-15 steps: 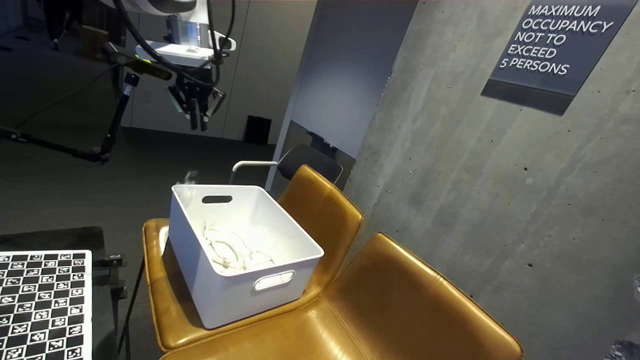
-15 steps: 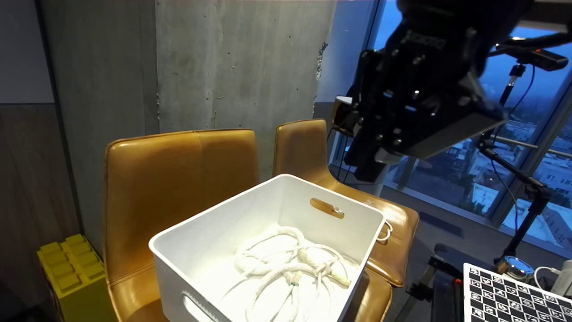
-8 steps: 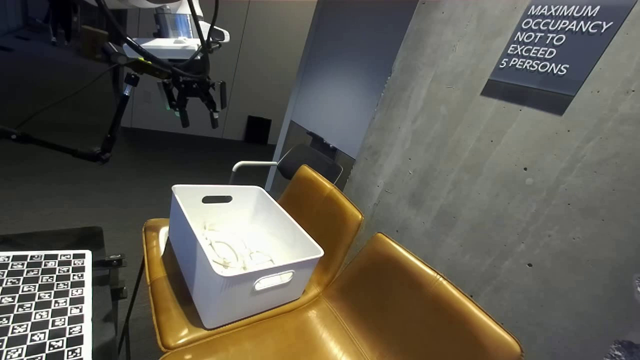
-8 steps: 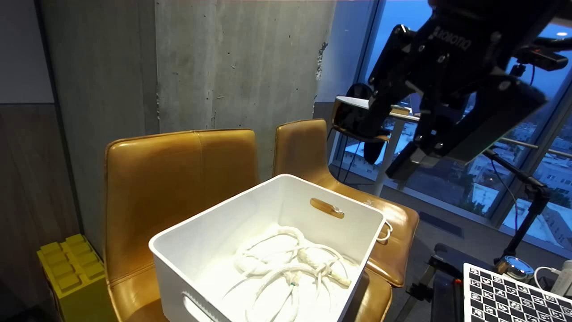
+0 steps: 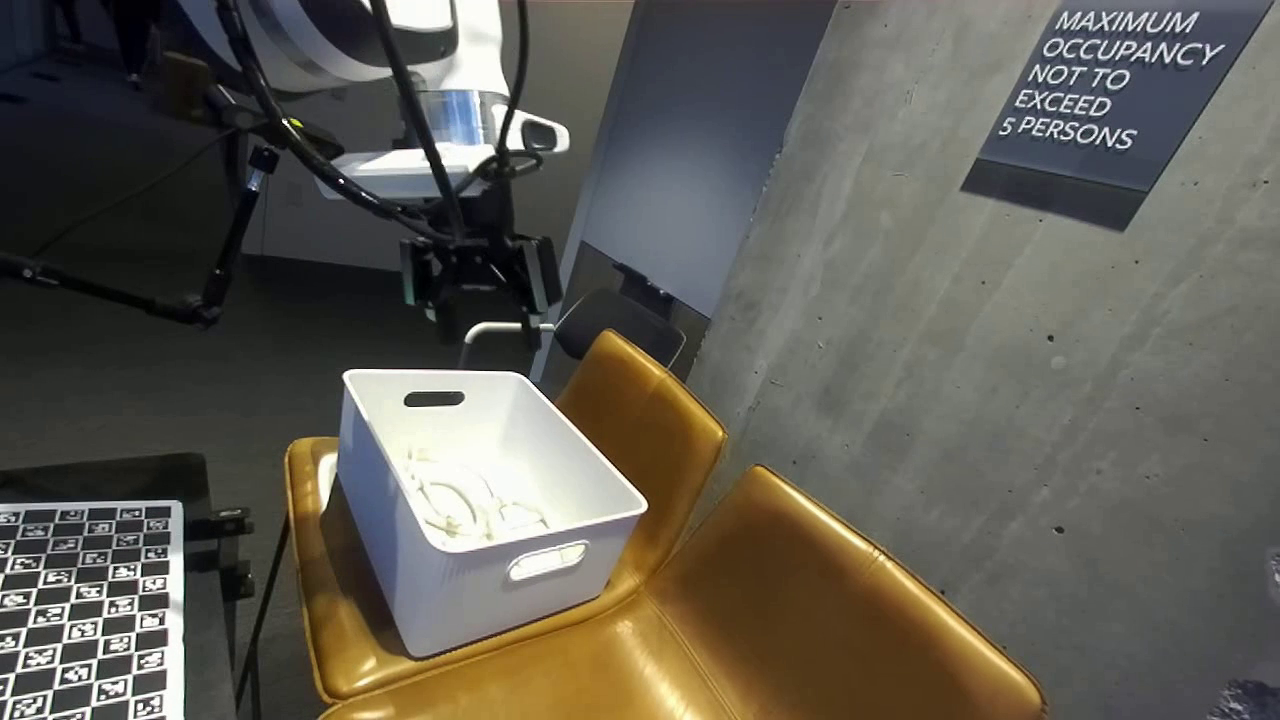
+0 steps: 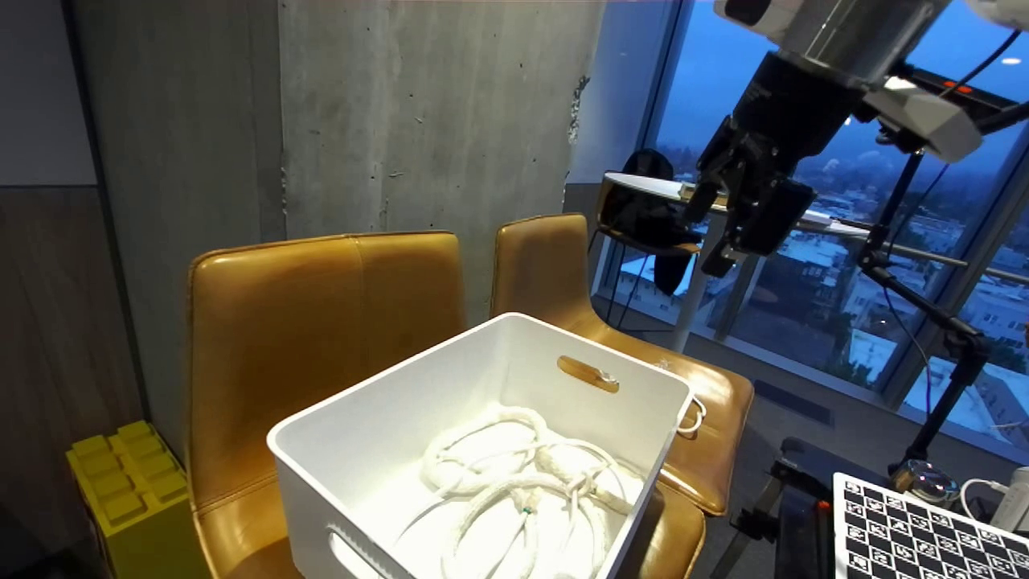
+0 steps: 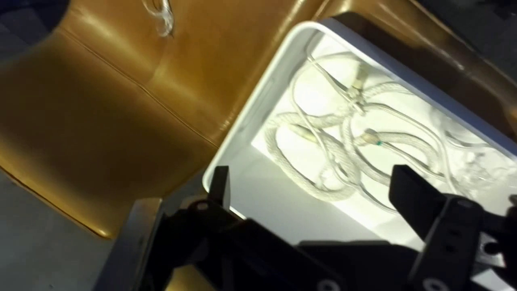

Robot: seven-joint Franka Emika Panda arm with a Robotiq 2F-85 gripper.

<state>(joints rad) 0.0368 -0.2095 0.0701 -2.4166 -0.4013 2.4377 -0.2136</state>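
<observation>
Your gripper (image 7: pixel 310 172): jaws spread wide, holding nothing, clear of the white plastic bin (image 5: pixel 480 605) | Done, it seems: braided white cords (image 7: pixel 348 165) and crumpled clear plastic (image 7: pixel 480 165) lie inside the bin | Possibly left for you: transparent scrap (image 7: pixel 165 20) on the tan leather chair (image 7: pixel 181 81)

The white arm (image 5: pixel 475 62) hangs with its black fingers (image 7: pixel 416 198) pointing downward and spread wide apart.
</observation>
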